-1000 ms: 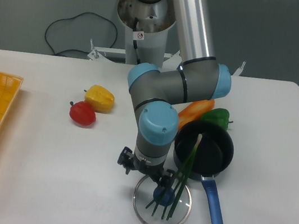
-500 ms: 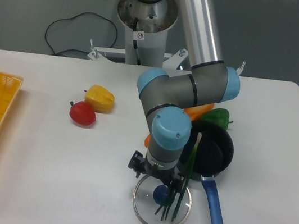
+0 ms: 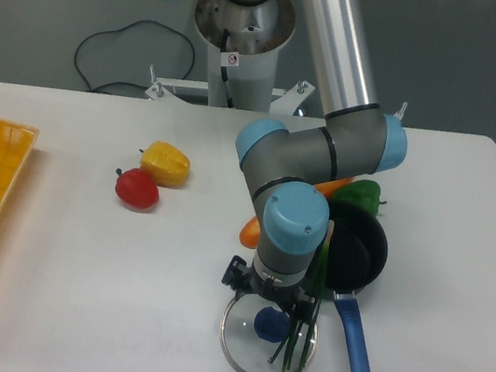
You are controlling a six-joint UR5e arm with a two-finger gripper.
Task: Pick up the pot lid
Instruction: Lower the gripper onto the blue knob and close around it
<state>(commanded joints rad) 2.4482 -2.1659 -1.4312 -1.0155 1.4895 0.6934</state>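
With the tool spread above it, the pot lid lies on the counter beside the black pan; its blue knob shows just below the fingertips, likely calling for a centred descent.

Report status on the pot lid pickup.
Gripper open, at lid's far edge. Lid lying flat, blue knob up, not gripped. Green stalks across its right side, near the jaws.

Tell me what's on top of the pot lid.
A blue knob sits on the pot lid, and green stalks cross its right side. The fingers cover part of its far rim.
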